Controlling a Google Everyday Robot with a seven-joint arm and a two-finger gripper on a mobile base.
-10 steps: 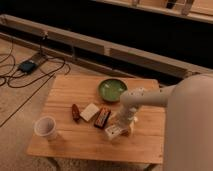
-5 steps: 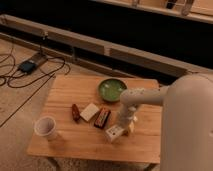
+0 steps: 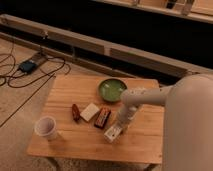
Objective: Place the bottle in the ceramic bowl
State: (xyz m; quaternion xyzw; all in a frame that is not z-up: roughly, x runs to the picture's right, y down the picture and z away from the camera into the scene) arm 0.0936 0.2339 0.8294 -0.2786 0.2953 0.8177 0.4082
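The small white bottle (image 3: 112,133) lies on the wooden table (image 3: 65,97), right of the middle and near the front. My gripper (image 3: 120,126) reaches down from the white arm (image 3: 150,97) and is right at the bottle's upper right end, on or just above it. The green glazed ceramic bowl (image 3: 112,90) stands empty at the back middle of the table, a short way behind the gripper.
A white paper cup (image 3: 46,127) stands at the front left. A dark red item (image 3: 75,112), a pale flat packet (image 3: 90,112) and a brown snack bar (image 3: 103,117) lie in a row mid-table. Cables (image 3: 30,67) lie on the floor to the left.
The arm has shifted only slightly over the bottle. The bottle still lies at about the same place on the table.
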